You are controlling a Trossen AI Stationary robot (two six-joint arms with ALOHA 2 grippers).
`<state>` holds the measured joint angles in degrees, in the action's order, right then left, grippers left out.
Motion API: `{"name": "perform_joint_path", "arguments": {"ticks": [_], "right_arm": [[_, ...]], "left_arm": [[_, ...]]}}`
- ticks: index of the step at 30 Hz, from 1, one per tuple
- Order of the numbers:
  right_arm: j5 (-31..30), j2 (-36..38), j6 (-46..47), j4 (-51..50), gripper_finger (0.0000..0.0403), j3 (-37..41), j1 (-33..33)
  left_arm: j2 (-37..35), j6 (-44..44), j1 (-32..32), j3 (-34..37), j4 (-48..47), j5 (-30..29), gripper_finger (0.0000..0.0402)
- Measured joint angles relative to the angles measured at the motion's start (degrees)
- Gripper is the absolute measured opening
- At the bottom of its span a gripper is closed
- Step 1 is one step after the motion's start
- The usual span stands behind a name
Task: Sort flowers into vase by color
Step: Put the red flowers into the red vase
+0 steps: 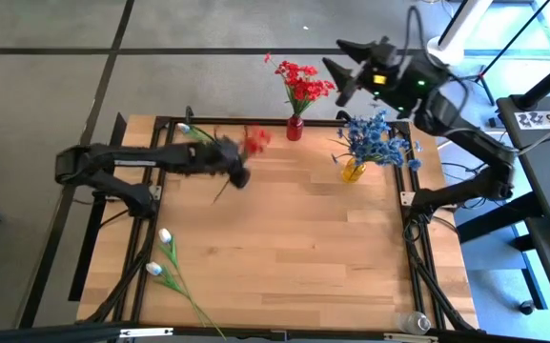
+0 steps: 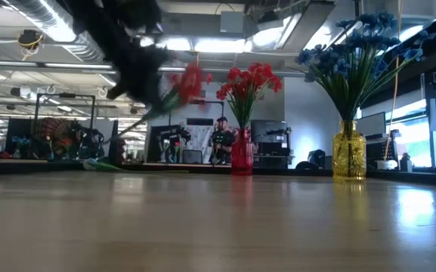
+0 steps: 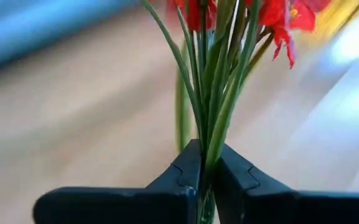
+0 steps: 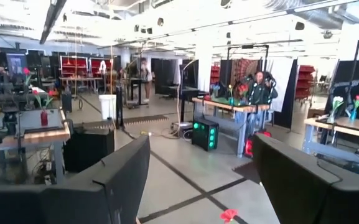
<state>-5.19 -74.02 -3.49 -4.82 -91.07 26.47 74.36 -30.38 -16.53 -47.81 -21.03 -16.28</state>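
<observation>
My left gripper is over the table's far middle, shut on a red flower spray. Its blossoms point toward the red vase, which stands at the far edge and holds red flowers. A yellow vase to the right holds blue flowers. Two white flowers lie at the near-left corner. Another white one lies at the far left. My right gripper is open, raised beyond the far edge and facing into the room. My left gripper pinches the red spray's bundle of thin green stems between its two fingers, below the blossoms. The fingers lie across the stems. The spray is lifted clear of the table, with blossoms on the far-right side and the stem end trailing toward the near side.
A black frame runs along the table's left, right and far edges. Bare wood fills the middle and near right. A small clear thing lies at the near-right corner. People and benches show in the room behind.
</observation>
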Motion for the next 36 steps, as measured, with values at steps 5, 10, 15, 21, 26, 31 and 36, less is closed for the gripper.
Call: {"name": "perform_joint_path", "arguments": {"ticks": [5, 10, 15, 21, 26, 31, 36], "right_arm": [[-1.73, 2.76, 0.07, -3.14, 0.028, 0.0, -2.26], [-4.62, 3.66, -0.01, -5.24, 0.028, 0.0, -5.32], [-7.49, 3.74, -0.04, -7.0, 0.028, 0.0, -8.54], [-12.02, 3.76, -0.08, -8.59, 0.028, 0.0, -12.98], [-16.12, 3.76, -0.28, -8.87, 0.028, 0.0, -15.98], [-18.29, 3.76, -1.24, -8.8, 0.028, 0.0, -16.49], [-18.4, 3.76, -1.2, -8.77, 0.028, 0.0, -16.31]], "left_arm": [[-5.13, 11.26, -6.22, -0.26, 32.06, 4.5, 0.0015], [-1.53, 14.97, -11.48, -0.28, 57.33, 12.29, 0.0017], [5.61, 16.59, -14.36, -1.19, 57.91, 14.69, 0.0019], [12.96, 20.01, -14.48, -2.1, 79.75, 13.26, 0.0017], [20.11, 16.1, -15.83, -2.05, 87.39, 12.82, 0.0014], [27.33, 18.93, -15.46, -5.57, 90.75, 14.37, 0.0013], [32.34, 23.71, -15.56, -12.16, 90.39, 14.5, 0.0012]]}}
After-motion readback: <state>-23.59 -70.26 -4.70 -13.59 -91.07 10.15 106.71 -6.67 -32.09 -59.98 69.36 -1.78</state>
